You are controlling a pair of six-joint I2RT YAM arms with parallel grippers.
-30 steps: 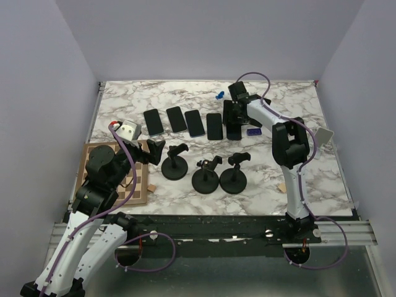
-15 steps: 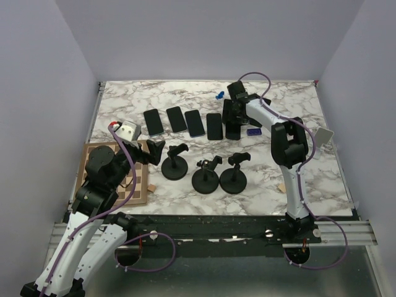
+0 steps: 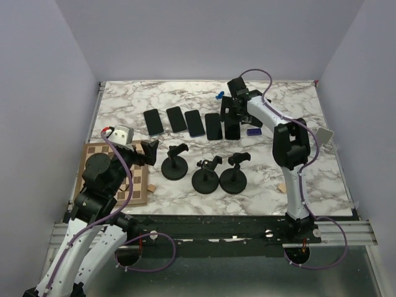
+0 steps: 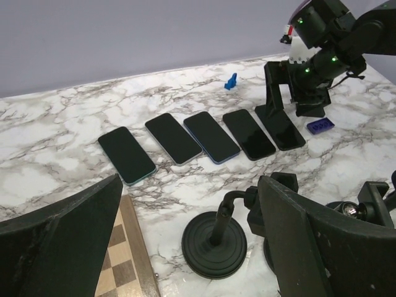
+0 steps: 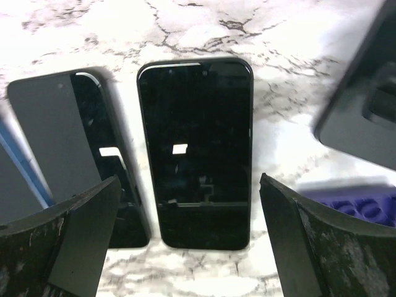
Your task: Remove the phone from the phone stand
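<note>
Lying flat on the marble table (image 3: 309, 179), the black phone (image 5: 197, 151) ends a row of five phones (image 4: 210, 136) beyond the rightmost phone stand (image 3: 234, 174), apart from it. Right gripper (image 3: 233, 110): over this phone, beyond the same stand, jaws wide, holding nothing. Left gripper (image 3: 148, 150): well left of the stand, jaws likewise wide and empty.

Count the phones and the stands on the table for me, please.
Phones: 5, lying flat in a row
Stands: 3, none holding a phone
Total: 8
</note>
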